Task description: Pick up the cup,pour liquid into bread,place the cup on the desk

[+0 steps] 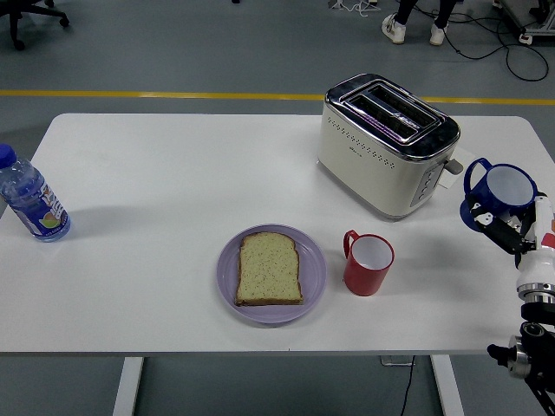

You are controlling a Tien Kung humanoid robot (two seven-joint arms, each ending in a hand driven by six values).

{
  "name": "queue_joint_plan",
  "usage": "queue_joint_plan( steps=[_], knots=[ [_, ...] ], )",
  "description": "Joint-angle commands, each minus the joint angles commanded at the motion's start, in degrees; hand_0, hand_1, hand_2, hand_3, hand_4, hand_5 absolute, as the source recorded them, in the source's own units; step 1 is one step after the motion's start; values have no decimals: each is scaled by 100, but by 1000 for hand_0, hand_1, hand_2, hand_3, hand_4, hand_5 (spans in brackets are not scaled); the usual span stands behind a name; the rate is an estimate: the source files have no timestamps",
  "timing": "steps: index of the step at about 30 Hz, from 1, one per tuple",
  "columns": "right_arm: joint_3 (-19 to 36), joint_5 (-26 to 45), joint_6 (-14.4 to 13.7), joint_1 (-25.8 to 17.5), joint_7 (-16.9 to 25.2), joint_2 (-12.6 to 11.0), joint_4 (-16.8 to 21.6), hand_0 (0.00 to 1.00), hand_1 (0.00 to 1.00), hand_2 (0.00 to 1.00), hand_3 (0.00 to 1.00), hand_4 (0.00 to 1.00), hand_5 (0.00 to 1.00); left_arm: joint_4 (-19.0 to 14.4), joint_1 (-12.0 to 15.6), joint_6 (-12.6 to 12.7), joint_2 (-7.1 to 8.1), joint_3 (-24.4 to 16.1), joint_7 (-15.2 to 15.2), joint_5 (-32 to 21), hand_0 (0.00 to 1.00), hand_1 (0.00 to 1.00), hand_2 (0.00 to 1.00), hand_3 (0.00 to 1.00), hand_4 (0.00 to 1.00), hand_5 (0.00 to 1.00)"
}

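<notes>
One right hand (512,230) around blue cup (501,195)

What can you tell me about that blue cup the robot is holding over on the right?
The blue cup is a glossy dark blue mug with a pale, whitish inside and a loop handle that points left, toward the toaster. It looks like ceramic or hard plastic. It is held roughly upright, mouth tipped slightly toward the camera, near the table's right edge. The robot's right hand grips its lower body from the right with black fingers. Its base is off the table, and no liquid shows inside.
</notes>
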Motion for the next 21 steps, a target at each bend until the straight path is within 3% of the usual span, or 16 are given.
queue_joint_plan(
  steps=[10,19,21],
  knots=[
    [-182,368,0,-121,551,249,-586,466,464,570,581,495,2,-1,38,-3,-16,47,-1,-12,635,646,657,553,322,835],
    [-395,425,0,-91,605,361,-874,475,466,573,583,501,2,-4,35,-4,-20,56,-1,-18,635,646,657,553,323,835],
    [-425,433,0,-70,616,375,-920,521,480,582,587,507,2,-4,30,-5,-20,49,-1,-15,635,646,657,551,323,835]
  ],
)
